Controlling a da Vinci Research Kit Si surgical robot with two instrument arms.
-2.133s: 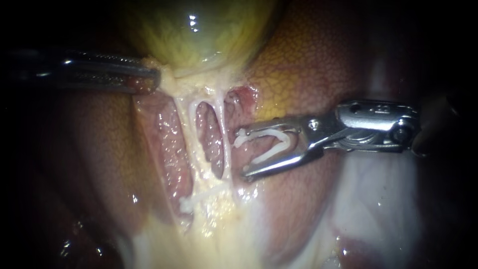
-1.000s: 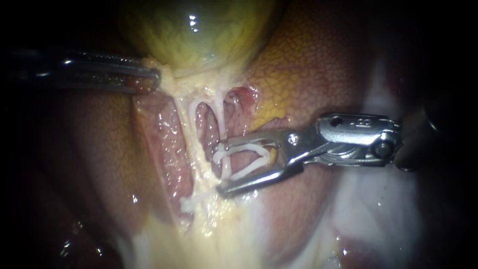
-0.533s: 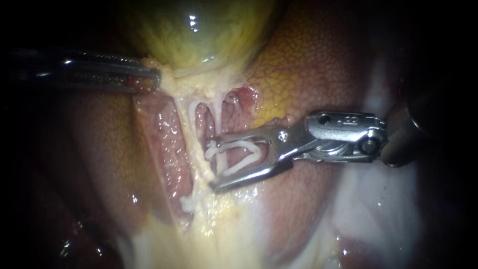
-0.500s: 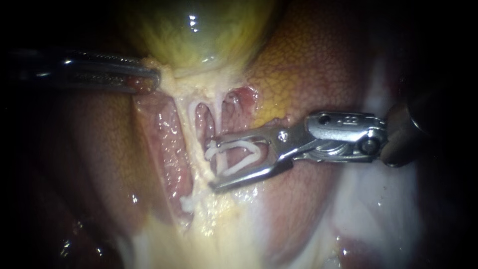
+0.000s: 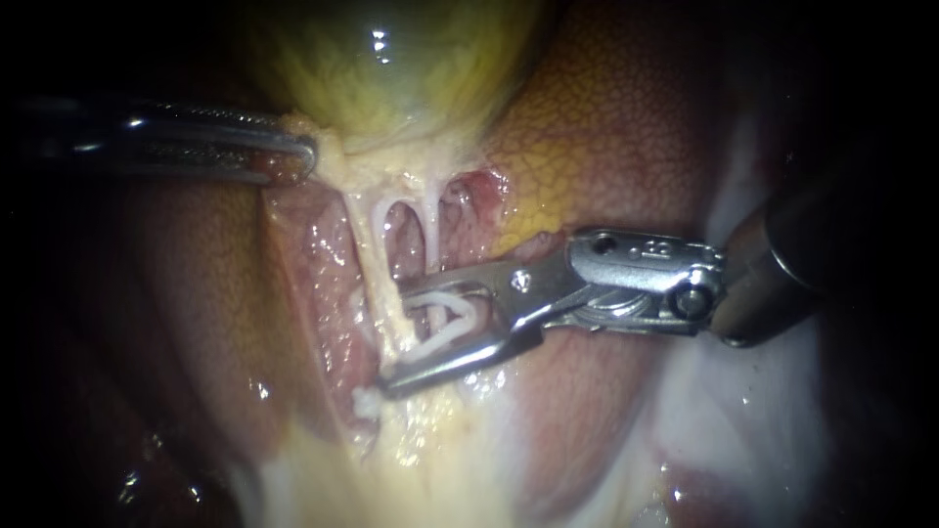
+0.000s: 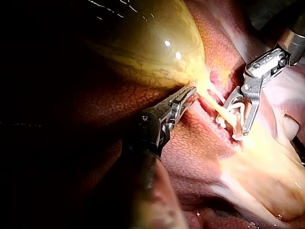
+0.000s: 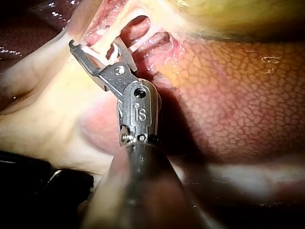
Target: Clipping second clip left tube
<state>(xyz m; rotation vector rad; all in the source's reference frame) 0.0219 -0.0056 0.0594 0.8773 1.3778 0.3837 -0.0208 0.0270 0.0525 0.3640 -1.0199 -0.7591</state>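
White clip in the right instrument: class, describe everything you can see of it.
The white clip looks like thin plastic, bent into an open V. It sits loaded in the right instrument, its bend toward the shaft, its open ends at the left tube, which appears to lie between them. It is not yet closed.
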